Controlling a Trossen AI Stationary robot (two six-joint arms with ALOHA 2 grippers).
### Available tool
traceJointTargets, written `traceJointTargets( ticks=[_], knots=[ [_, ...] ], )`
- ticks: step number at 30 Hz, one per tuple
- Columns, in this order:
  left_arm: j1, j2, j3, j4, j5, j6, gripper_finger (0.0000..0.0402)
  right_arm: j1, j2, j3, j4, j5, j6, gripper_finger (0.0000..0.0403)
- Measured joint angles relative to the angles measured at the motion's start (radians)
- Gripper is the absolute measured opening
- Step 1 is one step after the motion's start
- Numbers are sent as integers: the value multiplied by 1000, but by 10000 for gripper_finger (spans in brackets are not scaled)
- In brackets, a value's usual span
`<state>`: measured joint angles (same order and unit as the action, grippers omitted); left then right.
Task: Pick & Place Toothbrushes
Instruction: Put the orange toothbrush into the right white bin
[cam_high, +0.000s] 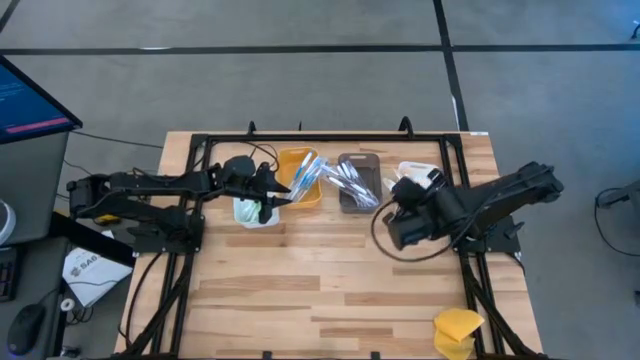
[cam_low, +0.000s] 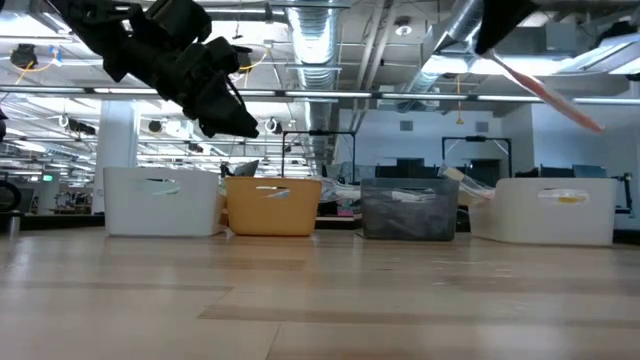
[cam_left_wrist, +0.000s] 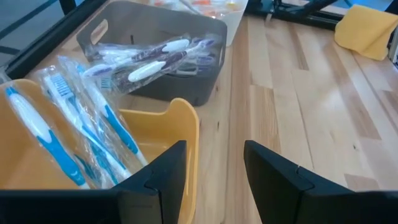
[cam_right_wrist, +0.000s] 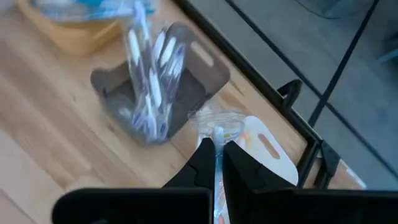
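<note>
Four small bins stood in a row along the far side of the wooden table (cam_high: 330, 300): a white bin (cam_low: 160, 202) on the left, then a yellow bin (cam_high: 300, 176), a grey bin (cam_high: 357, 182) and another white bin (cam_low: 548, 210) on the right. The left gripper (cam_left_wrist: 214, 174) hung above the near edge of the yellow bin, its fingers (cam_left_wrist: 163, 171) parted with nothing between them. Below and ahead of it, blue-and-white toothbrushes (cam_left_wrist: 81, 134) in clear wrappers leaned up out of the yellow bin, some poking over its rim towards the grey one. More wrapped toothbrushes, white-and-purple-handled (cam_left_wrist: 152, 59), lay piled in the grey bin. The right gripper (cam_right_wrist: 219, 158) was raised over the table just beside the right-hand white bin, clenched on one wrapped toothbrush (cam_right_wrist: 217, 140), which stuck out past its fingertips; from table height that brush (cam_low: 548, 88) showed as a pinkish stick slanting downwards high above the white bin. I could see orange shapes in that white bin but could not make them out. A yellow sponge-like lump (cam_high: 458, 328) sat well apart at the near right corner of the table.
</note>
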<state>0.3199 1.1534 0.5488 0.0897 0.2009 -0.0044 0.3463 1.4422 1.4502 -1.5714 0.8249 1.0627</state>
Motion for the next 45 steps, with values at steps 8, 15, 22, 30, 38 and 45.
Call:
traceJointTargets(
  ticks=[8,15,22,30,38,45],
  knots=[
    [0,0,-37,37,1,0,154,-47,-205,-60,2,40,4,2],
    [0,0,-75,67,1,0,154,-45,-480,-258,146,89,8,2],
    [0,0,-87,104,1,0,154,-93,-680,-464,493,94,-167,1],
    [0,0,-87,153,2,0,154,-267,-701,-488,533,-60,-224,1],
    [0,0,-87,162,1,5,154,-483,-695,-492,533,-260,-248,1],
    [0,0,-87,165,2,32,154,-600,-673,-554,534,-331,-274,1]
  ],
)
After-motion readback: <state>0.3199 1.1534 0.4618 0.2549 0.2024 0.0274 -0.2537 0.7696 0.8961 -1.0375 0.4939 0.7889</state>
